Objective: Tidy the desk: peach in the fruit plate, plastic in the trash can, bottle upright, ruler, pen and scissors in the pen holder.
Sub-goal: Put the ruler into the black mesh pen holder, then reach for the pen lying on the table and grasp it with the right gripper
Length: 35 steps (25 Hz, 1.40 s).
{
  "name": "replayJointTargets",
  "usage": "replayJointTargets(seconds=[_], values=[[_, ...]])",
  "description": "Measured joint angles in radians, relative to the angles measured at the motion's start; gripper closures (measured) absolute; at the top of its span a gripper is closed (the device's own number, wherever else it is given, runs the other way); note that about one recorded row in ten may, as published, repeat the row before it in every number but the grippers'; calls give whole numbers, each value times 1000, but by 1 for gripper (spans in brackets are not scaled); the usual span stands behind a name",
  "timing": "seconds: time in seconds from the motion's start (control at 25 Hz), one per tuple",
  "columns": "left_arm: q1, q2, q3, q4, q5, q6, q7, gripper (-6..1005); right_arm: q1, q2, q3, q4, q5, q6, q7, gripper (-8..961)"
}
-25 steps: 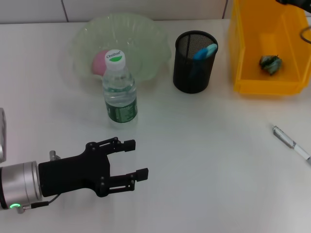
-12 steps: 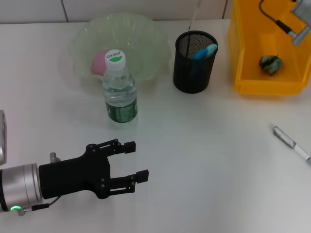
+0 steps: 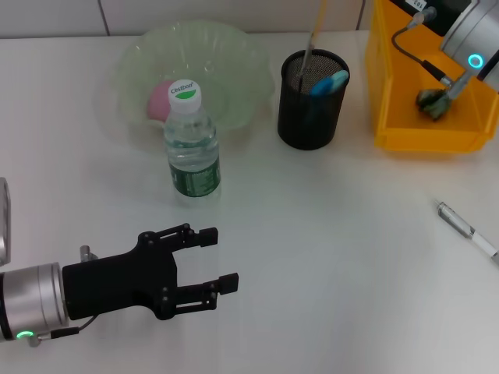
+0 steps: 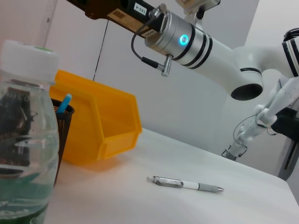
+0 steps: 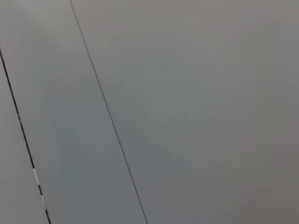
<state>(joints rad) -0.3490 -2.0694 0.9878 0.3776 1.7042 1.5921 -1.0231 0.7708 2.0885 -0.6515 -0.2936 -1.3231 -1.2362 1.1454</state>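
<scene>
The clear ruler [image 3: 311, 45] stands almost upright with its lower end inside the black mesh pen holder [image 3: 310, 117]; its upper end runs out of the head view. My right arm [image 3: 472, 35] reaches over the yellow trash bin [image 3: 425, 140], and its gripper body [image 4: 100, 7] shows high in the left wrist view, holding the ruler. Blue scissors [image 3: 330, 81] are in the holder. The pen [image 3: 466, 228] lies on the table at the right. The bottle [image 3: 191, 144] stands upright. The peach [image 3: 161, 100] lies in the green plate [image 3: 234, 54]. My left gripper [image 3: 220, 255] is open and empty, low above the table.
Crumpled plastic [image 3: 433, 101] lies in the yellow bin. The left wrist view shows the bottle [image 4: 23, 140] close by, the bin [image 4: 100, 126] and the pen [image 4: 184, 184] on the white table. The right wrist view shows only the wall.
My right arm has come into view over the yellow bin. The ruler has come down from above the pen holder until its lower end is inside. The left arm has not moved.
</scene>
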Motion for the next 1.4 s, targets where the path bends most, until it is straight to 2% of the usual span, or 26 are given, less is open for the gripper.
replayJointTargets(seconds=[0.24, 0.4, 0.48, 0.52, 0.56, 0.6, 0.68, 0.8, 0.88, 0.92, 0.96, 1.04, 1.08, 1.12, 1.24, 1.32, 1.4], values=[[0, 0, 0, 0, 0, 0, 0, 206, -14, -2, -13, -4, 6, -8, 1, 457], [1, 0, 0, 0, 0, 5, 0, 206, -37, -8, -53, -69, -3, -10, 49, 391], [1, 0, 0, 0, 0, 14, 0, 205, -71, -12, -129, -160, -7, -11, 126, 359], [1, 0, 0, 0, 0, 14, 0, 205, -128, -20, -219, -309, -28, -11, 248, 344], [1, 1, 0, 0, -3, 22, 0, 205, -128, -20, -219, -309, -28, -11, 248, 329], [1, 2, 0, 0, -4, 23, 0, 205, -161, -26, -255, -395, -53, -12, 316, 314], [2, 3, 0, 0, -10, 26, 0, 205, -219, -32, -285, -570, -147, -26, 463, 284], [2, 4, 0, 3, -12, 29, 0, 205, -277, -27, -281, -850, -395, -104, 695, 281], [2, 4, 0, 3, -12, 29, 0, 205, -284, -24, -277, -1036, -631, -205, 885, 279], [-2, 4, 0, 4, -12, 30, -1, 205, -265, -20, -280, -1171, -867, -323, 1047, 279], [-2, 4, 0, 4, -12, 30, -1, 205, -265, -20, -280, -1171, -867, -323, 1047, 278], [-8, 3, 0, 4, -12, 30, -1, 205, -242, -8, -291, -1288, -1140, -438, 1176, 276], [-8, 3, 0, 4, -12, 30, -1, 205, -242, -8, -291, -1288, -1140, -438, 1176, 275], [-8, 3, 0, 4, -12, 29, -1, 205, -239, -4, -314, -1295, -1255, -458, 1204, 274], [-10, 2, 0, 8, -12, 28, -1, 205, -235, -4, -345, -1271, -1347, -468, 1233, 276], [-11, 2, 0, 8, -12, 29, -1, 205, -241, -3, -408, -1216, -1430, -467, 1258, 277], [-11, 2, 0, 7, -12, 29, -1, 205, -246, -3, -429, -1195, -1439, -463, 1262, 279]])
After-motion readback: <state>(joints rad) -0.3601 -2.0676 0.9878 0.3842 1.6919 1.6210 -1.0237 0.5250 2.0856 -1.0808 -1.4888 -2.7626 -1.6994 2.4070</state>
